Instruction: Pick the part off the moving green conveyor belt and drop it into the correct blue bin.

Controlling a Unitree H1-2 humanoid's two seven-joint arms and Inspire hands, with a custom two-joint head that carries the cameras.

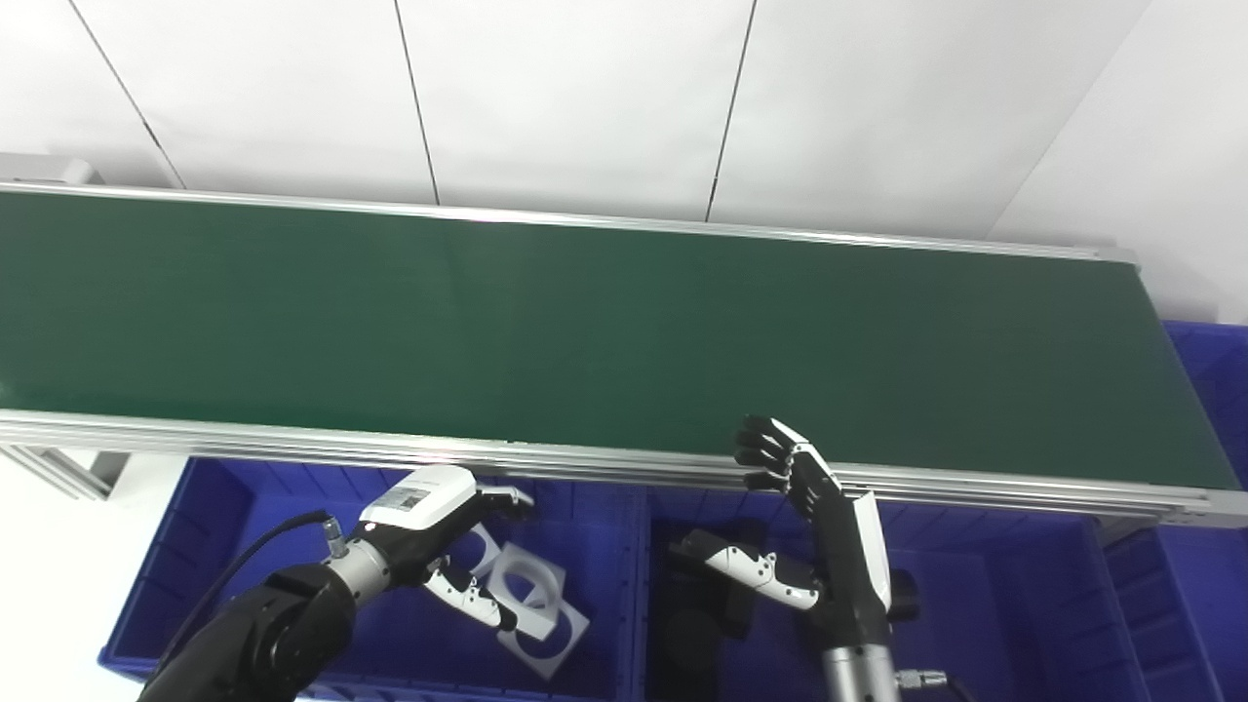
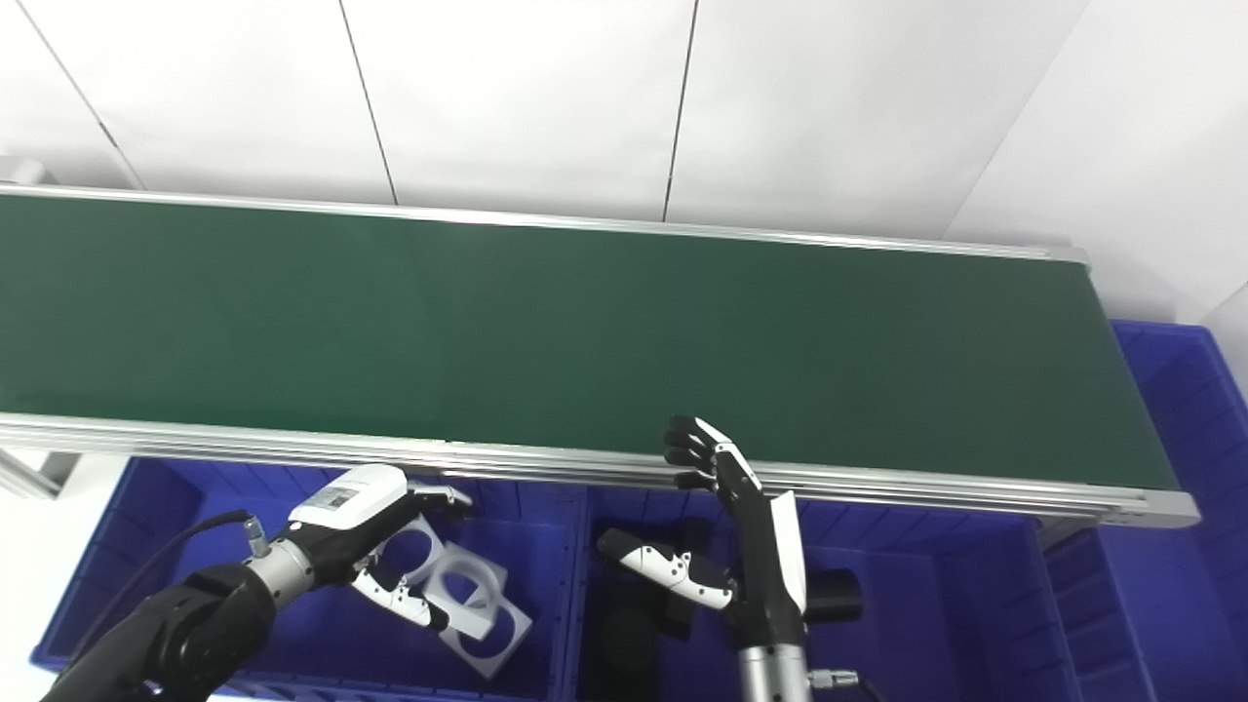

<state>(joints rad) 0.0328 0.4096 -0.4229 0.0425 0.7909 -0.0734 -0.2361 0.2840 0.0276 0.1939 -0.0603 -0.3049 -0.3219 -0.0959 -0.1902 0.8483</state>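
The green conveyor belt (image 1: 585, 331) runs across the view and carries no part. My left hand (image 1: 444, 531) is open and empty above the left blue bin (image 1: 244, 517), just over white square parts with round holes (image 1: 531, 604) that lie in it. My right hand (image 1: 809, 526) is open and empty, fingers up, at the belt's near rail above the middle blue bin (image 1: 994, 585), which holds black parts (image 1: 697, 624).
The belt's aluminium near rail (image 1: 292, 439) stands between the bins and the belt. Another blue bin (image 1: 1214, 390) sits at the right end of the belt. White wall panels stand behind the belt.
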